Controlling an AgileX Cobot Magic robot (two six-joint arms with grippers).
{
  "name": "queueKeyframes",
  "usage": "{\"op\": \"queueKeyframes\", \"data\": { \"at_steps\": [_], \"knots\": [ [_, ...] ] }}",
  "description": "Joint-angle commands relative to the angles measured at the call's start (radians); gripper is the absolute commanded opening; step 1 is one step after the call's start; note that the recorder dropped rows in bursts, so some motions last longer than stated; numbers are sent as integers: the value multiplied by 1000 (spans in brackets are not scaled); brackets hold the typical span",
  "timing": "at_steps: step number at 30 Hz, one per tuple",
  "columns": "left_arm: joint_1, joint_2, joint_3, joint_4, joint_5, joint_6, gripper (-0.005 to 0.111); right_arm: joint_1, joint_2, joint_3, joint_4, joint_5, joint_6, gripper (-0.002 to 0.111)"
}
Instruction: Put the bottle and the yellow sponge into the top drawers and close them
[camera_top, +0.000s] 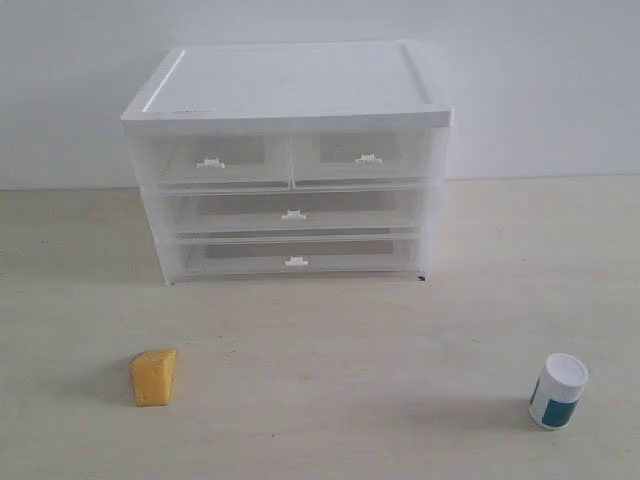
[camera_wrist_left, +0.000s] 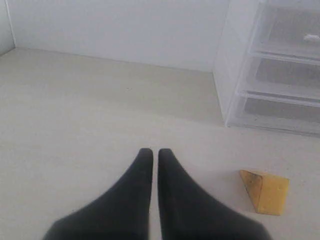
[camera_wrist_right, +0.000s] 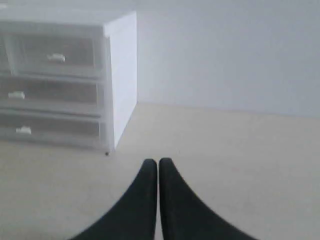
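The yellow sponge (camera_top: 153, 376) lies on the table at the front left; in the left wrist view the sponge (camera_wrist_left: 265, 192) sits off to one side of my left gripper (camera_wrist_left: 155, 151), which is shut and empty. The bottle (camera_top: 558, 391), white with a teal label, stands upright at the front right. It does not show in the right wrist view, where my right gripper (camera_wrist_right: 158, 162) is shut on nothing. The two top drawers (camera_top: 218, 159) (camera_top: 365, 155) of the white cabinet (camera_top: 290, 80) are closed. Neither gripper shows in the exterior view.
Two full-width clear drawers (camera_top: 293, 213) (camera_top: 295, 259) sit closed under the top ones. The cabinet stands at the back of the pale wooden table (camera_top: 340, 340), against a white wall. The cabinet's side (camera_wrist_right: 122, 75) appears in the right wrist view.
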Motion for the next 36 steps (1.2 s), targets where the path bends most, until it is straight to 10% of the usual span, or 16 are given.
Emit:
{"op": "queueKeyframes", "data": {
  "at_steps": [1, 11, 27, 36],
  "knots": [
    [2, -4, 4, -2, -7, -2, 4, -1, -5, -1, 0, -192, 21, 0],
    [2, -4, 4, -2, -7, -2, 4, -1, 13, -76, -31, -566, 391, 0],
    [2, -4, 4, -2, -7, -2, 4, 2, 941, -304, -175, -744, 394, 0],
    [2, -4, 4, -2, -7, -2, 4, 286, 1240, -304, 191, -966, 111, 0]
  ]
}}
